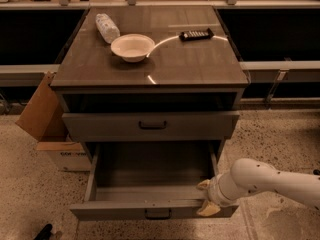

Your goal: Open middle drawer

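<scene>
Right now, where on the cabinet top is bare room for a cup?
Bare: the brown cabinet top's front half, before the round white bowl. Crowded: the back, with bowl, clear plastic bottle, black remote. The end effector sits at the open grey metal drawer's front right corner.

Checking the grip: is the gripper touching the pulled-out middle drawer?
Touching. The camera view shows the gripper opening over the front of the middle drawer at its right end, one finger each side.

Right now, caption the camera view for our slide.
Gripper at the open middle drawer, right front corner; bowl atop cabinet.
</scene>
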Motion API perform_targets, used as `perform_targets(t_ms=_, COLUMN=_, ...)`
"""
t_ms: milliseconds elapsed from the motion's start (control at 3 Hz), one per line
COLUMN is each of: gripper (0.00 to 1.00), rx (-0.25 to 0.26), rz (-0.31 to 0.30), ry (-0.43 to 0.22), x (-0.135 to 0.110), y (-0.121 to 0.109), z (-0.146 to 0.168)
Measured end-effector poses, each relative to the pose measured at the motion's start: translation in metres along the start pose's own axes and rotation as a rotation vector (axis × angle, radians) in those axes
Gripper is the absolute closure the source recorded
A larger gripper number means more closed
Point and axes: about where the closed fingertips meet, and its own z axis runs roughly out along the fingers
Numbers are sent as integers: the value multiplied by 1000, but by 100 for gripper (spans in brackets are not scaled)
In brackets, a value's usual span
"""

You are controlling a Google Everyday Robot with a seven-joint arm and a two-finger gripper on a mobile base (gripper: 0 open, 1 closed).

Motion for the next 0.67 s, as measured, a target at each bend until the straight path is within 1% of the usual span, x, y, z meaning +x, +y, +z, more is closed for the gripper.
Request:
perform_targets(t_ms=333, gripper=0, rx=18, rz=-6, ry=-22, x=7, y=-17, z=-22)
perform_targets(t_ms=667, gripper=0, rx=53, rz=-21, ry=-36, x=12, y=-38, z=-60)
